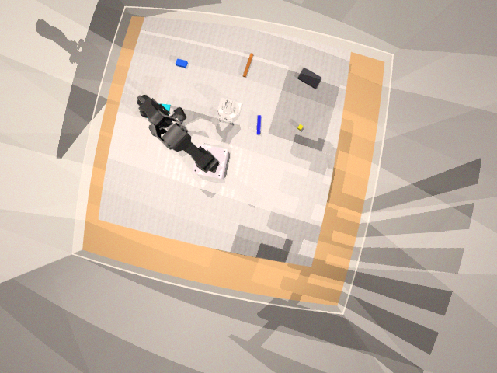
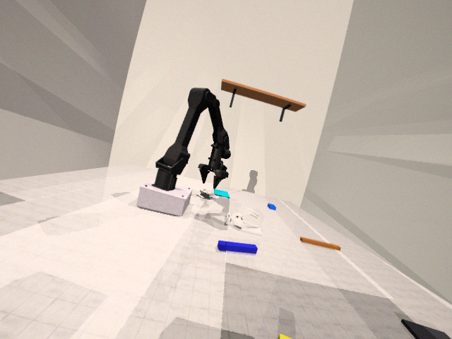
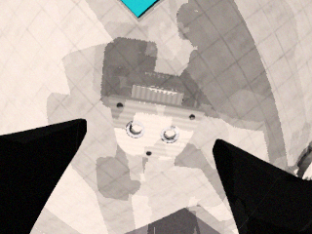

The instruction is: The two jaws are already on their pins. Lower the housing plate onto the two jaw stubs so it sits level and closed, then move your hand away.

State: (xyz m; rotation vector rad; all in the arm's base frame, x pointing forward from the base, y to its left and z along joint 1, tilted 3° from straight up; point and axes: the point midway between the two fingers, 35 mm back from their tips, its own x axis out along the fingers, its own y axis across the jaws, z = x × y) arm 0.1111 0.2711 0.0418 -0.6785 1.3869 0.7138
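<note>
The pale housing plate lies on the table beside the arm's base, with two ring-edged holes and several small dark holes showing in the wrist view. In the top view the arm hides it. My gripper is open and empty, pointing down above the plate, one finger to each side of it in the wrist view. The white base with the jaws stands apart from the plate, farther out on the table. Its jaws and stubs are too small to tell apart clearly.
A cyan plate lies close to the housing plate. A dark blue bar lies near the white base. Farther off are a blue block, an orange bar, a black block and a yellow cube.
</note>
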